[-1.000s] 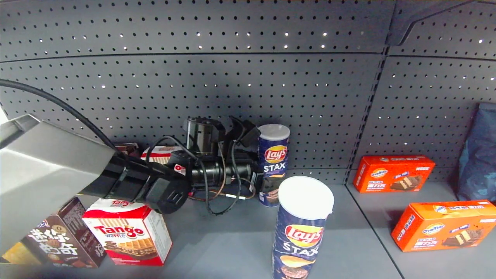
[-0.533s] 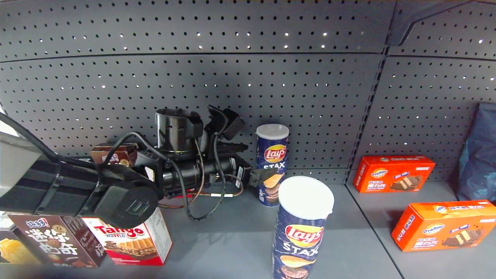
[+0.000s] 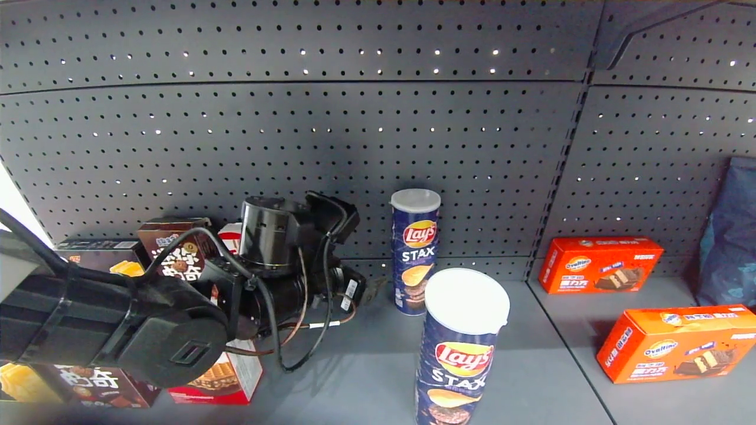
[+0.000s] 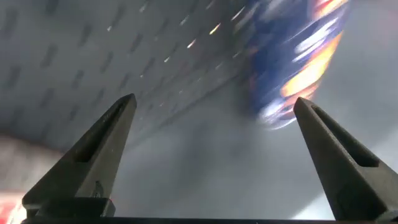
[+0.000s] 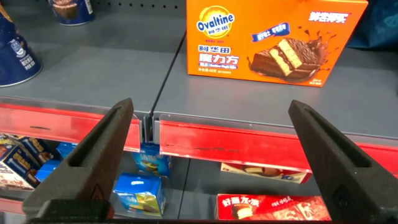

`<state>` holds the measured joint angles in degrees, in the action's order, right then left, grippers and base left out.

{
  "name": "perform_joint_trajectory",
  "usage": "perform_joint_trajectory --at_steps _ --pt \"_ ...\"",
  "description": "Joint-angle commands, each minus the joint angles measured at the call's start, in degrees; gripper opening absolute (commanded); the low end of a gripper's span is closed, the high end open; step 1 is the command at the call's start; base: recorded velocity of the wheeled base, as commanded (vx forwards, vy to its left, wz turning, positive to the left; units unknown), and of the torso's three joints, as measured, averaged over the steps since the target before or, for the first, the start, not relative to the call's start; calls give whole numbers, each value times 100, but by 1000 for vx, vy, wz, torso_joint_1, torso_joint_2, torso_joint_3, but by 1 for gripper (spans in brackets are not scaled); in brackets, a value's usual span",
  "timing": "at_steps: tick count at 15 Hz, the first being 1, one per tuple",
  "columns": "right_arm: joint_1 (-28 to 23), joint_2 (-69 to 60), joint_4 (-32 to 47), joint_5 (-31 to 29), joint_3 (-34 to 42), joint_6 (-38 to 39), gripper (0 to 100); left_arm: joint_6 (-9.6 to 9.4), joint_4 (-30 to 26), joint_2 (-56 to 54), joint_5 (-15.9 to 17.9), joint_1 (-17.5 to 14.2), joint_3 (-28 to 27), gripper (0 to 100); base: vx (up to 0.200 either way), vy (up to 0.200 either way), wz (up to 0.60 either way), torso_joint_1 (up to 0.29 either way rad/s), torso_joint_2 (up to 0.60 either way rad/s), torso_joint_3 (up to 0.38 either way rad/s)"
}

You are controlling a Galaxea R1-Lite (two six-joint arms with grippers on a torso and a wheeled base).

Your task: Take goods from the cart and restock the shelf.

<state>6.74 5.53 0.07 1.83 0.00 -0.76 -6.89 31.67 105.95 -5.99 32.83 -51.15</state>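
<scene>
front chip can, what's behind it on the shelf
A second chip can stands upright behind the front chip can, close to the pegboard wall. The front can hides its lower right edge.

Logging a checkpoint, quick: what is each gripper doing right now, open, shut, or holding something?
Left gripper: open, holding nothing.
Right gripper: open, holding nothing.

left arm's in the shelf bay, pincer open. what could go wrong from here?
1. The open left pincer sits close beside the rear chip can; a sideways swing could topple that tall can, maybe into the front chip can.
2. The left arm lies over the wafer box, with a loose cable loop hanging beside it; pulling back low could snag or drag the box off the shelf.
</scene>
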Motion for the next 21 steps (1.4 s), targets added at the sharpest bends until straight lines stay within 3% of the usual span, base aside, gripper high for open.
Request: perform_joint_trajectory --at_steps 1,6,21 --pt "3 9 1 2 0 -4 100 3 -47 58 -78 22 18 100 0 0 0 0 0 0" --pt "3 9 1 2 0 -4 100 12 -56 479 -412 -13 -237 100 0 0 0 0 0 0" --pt "3 9 1 2 0 -4 100 38 -65 1332 -562 -101 -993 100 0 0 0 0 0 0"
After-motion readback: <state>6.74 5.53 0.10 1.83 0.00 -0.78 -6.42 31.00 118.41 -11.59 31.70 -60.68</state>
